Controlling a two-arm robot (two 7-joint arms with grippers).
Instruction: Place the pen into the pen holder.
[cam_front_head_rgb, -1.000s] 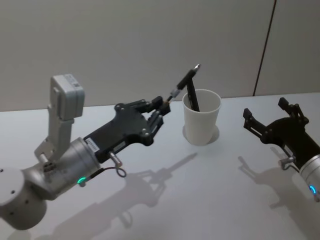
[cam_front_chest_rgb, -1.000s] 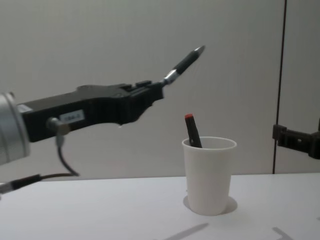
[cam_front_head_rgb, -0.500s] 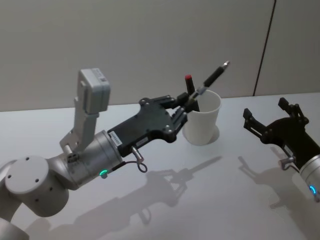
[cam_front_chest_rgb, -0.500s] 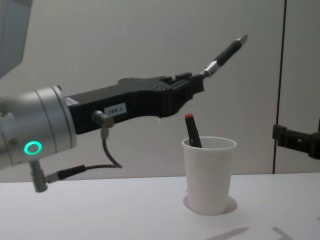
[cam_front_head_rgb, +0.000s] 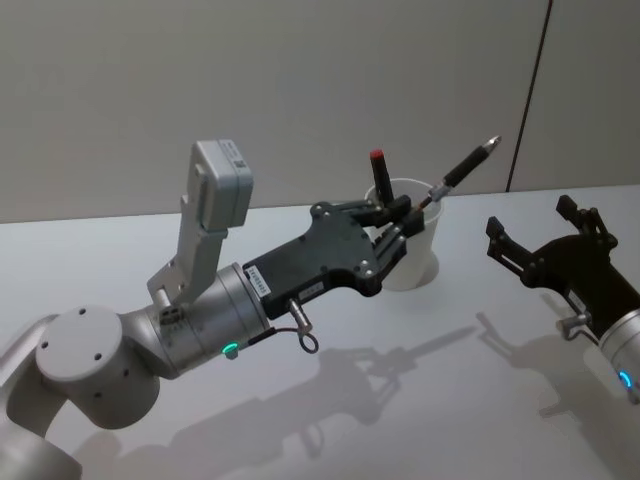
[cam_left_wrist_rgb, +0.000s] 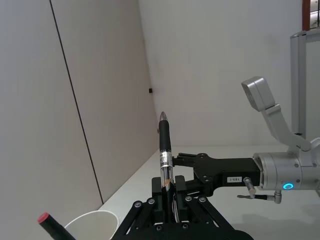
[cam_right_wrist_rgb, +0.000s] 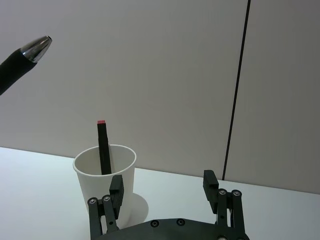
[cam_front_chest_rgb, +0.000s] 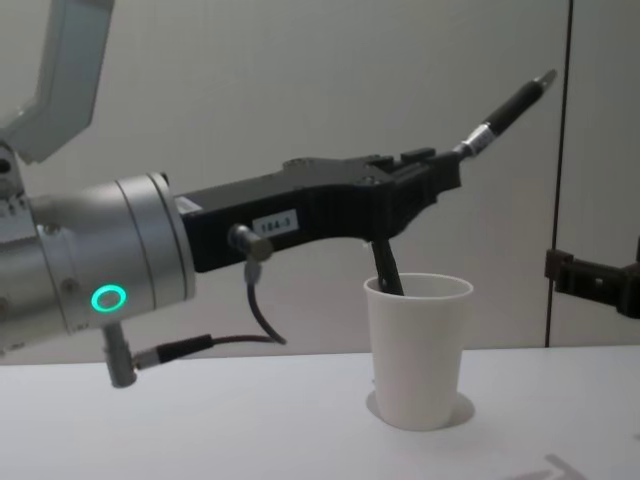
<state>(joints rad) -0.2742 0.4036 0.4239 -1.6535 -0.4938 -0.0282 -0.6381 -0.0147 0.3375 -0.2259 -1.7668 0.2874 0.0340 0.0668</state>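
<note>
The left gripper (cam_front_head_rgb: 405, 222) is closed on one end of a black pen (cam_front_head_rgb: 462, 170), holding it in the air just above the rim of the white paper cup (cam_front_chest_rgb: 417, 350). The pen slants up and toward the right, past the cup. The cup stands on the table (cam_front_head_rgb: 400, 400) with a red-capped pen (cam_right_wrist_rgb: 103, 147) leaning inside it. The right gripper (cam_front_head_rgb: 528, 222) hangs open and empty near the cup, on its right.

Before you, a plain pale grey wall (cam_front_head_rgb: 200, 80) rises behind a white table (cam_front_head_rgb: 80, 250). A thin dark vertical seam (cam_front_head_rgb: 531, 90) splits its panels on the right, and soft light lays faint shadows across the tabletop.
</note>
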